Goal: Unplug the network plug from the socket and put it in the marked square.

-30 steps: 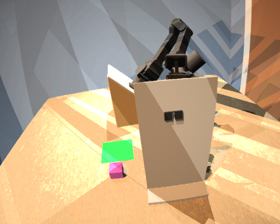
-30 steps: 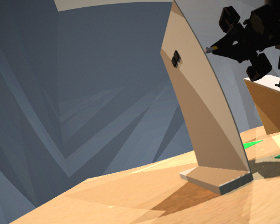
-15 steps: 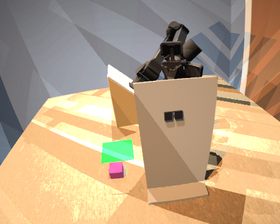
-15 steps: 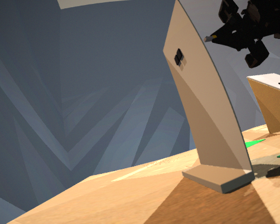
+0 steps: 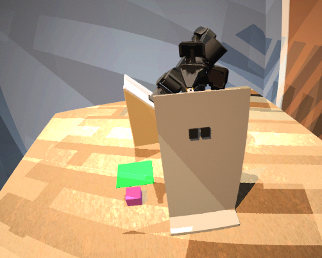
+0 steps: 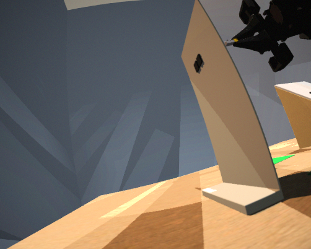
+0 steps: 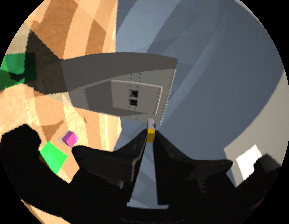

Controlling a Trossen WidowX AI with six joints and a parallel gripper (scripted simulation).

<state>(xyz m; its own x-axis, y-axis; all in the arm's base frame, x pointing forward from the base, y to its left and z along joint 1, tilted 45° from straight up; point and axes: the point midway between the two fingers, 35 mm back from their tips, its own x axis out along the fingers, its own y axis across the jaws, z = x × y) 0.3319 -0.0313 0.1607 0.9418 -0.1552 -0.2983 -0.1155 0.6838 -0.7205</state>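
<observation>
Well, the plug [image 5: 188,90] [image 6: 230,42] [image 7: 151,131], grey with a yellow part, was pinched between the fingertips of the gripper [image 5: 190,86] [image 6: 235,42] [image 7: 149,132], out of the socket and up near the top of the upright panel [image 5: 204,167] [image 6: 234,117] [image 7: 170,92]; two dark square openings showed in the panel, and on the table [image 5: 95,205] [image 6: 163,229] [image 7: 102,132] lay the green square [image 5: 135,174] [image 6: 282,159] [image 7: 54,157], a magenta cube [image 5: 133,196] [image 7: 70,139] just beside it

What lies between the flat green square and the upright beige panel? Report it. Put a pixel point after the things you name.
In the top view, only bare wooden tabletop shows between the flat green square [image 5: 135,174] [image 7: 54,157] and the upright beige panel [image 5: 202,160] [image 6: 234,102]; no object stands there.
</observation>
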